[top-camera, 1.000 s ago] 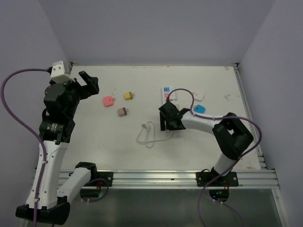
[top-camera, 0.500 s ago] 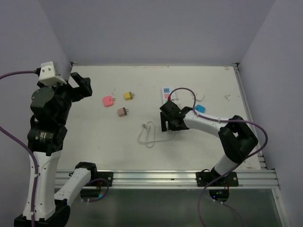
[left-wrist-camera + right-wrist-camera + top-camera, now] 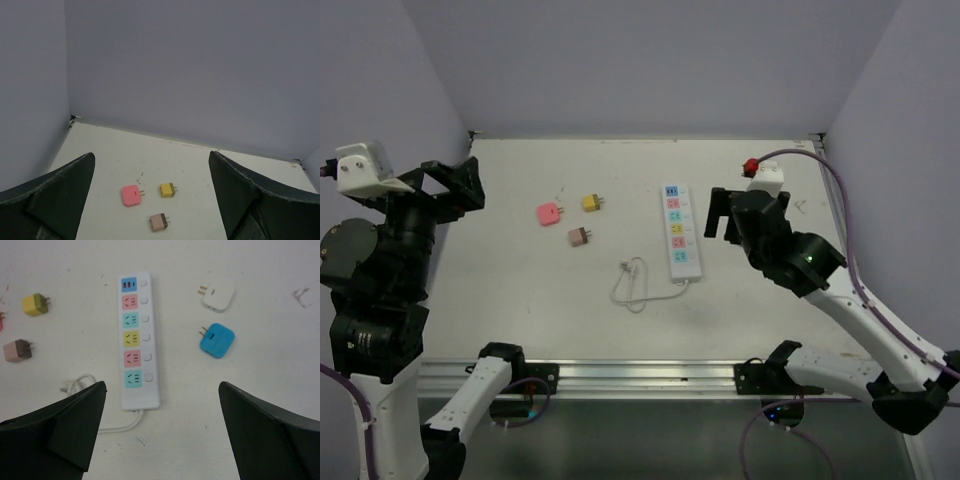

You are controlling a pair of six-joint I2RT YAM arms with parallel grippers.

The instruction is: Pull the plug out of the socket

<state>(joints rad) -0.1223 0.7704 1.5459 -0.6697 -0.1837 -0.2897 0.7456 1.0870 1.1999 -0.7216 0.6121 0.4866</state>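
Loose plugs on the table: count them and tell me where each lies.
5. Pink plug, yellow plug and brown plug lie left of the power strip; white plug and blue plug lie right of it. Others may hide behind the arms.

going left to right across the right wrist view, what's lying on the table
brown plug → socket → blue plug → small white piece at the right edge. The yellow plug and white plug overlap others sideways, so left out.
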